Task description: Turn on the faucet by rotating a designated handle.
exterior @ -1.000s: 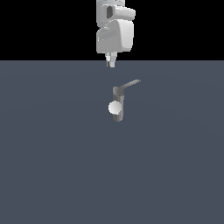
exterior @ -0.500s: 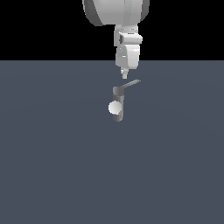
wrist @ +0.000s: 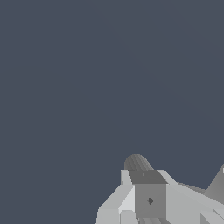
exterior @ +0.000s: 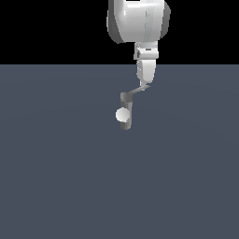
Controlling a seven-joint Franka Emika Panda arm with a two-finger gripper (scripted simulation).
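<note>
The faucet [exterior: 126, 122] is a small grey upright post on the dark floor, with a pale ball [exterior: 122, 114] on its front. Its handle [exterior: 135, 92], a thin flat lever, slants from the post's top toward the exterior view's right. My gripper [exterior: 145, 82] hangs straight down from the white arm [exterior: 138, 21], its tips at the handle's outer end and seemingly touching it. The fingers look pressed together with nothing between them. In the wrist view a ribbed grey cylinder [wrist: 138, 162] shows behind pale grey blocks; I cannot tell which of these are fingers.
Flat dark blue-grey floor [exterior: 56, 177] stretches all around the faucet. Nothing else stands on it. Black background lies beyond the floor's far edge.
The arm has swung toward the exterior view's right and come down. Its tips went from above the post to the handle's outer end. The faucet looks unmoved.
</note>
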